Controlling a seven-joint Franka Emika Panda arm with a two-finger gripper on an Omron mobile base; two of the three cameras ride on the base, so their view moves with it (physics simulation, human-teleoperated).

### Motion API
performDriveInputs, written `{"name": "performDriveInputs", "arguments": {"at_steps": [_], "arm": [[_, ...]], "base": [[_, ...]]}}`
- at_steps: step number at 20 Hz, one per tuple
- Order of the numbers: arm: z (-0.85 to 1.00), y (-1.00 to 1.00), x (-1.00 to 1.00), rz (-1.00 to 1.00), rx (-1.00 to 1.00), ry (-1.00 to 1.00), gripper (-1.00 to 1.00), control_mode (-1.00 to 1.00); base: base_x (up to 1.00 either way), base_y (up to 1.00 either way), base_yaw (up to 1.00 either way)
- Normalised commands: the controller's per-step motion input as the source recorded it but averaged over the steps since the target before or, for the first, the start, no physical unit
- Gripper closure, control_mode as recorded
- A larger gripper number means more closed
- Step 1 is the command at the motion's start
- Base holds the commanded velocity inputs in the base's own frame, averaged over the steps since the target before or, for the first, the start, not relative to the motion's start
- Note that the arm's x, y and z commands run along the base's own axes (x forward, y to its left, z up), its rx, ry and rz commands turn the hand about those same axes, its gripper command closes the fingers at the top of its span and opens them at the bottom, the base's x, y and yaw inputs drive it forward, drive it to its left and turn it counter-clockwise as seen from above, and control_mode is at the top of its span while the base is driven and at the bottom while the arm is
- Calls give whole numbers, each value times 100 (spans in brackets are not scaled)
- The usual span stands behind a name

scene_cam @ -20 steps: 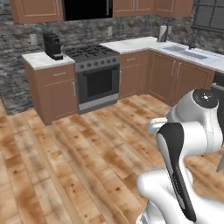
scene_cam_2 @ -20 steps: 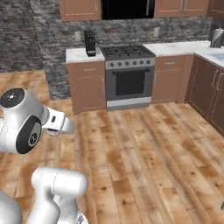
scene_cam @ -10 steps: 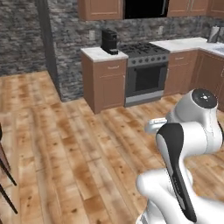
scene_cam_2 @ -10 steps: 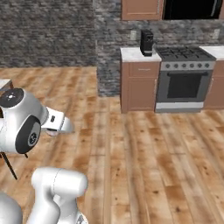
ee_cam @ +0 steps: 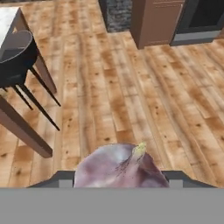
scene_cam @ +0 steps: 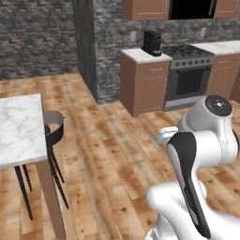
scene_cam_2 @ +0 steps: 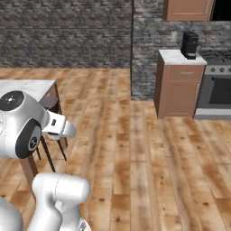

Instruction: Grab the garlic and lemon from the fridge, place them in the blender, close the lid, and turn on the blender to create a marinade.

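In the hand view the garlic, a pale pinkish-purple bulb with a pointed tip, sits at the bottom between the two dark fingertips. My gripper is shut on it, carried above the wooden floor. In both base views the white arm is folded close to the base. The lemon, the fridge, the blender and the lid are out of view.
A marble-topped table with a dark round stool stands at the left. A dark stone pillar, a wooden cabinet carrying a black coffee machine, and the stove are ahead and right. Wooden floor lies between.
The whole picture has shifted, so the base has moved: stove and cabinet slid to the right, and the stone pillar, table and stool came into view at the left. The arm's pose is unchanged.
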Motion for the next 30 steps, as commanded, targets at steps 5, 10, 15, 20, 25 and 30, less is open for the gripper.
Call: {"name": "performDriveInputs", "arguments": {"at_steps": [5,10,15,20,25,30], "arm": [[0,0,0,0,0,0,100,100],[0,0,0,0,0,0,100,100],[0,0,0,0,0,0,100,100],[0,0,0,0,0,0,100,100],[0,0,0,0,0,0,100,100],[0,0,0,0,0,0,100,100]], "base": [[4,100,3],[26,100,0],[30,100,0],[26,100,0],[22,100,1],[25,100,3]]}}
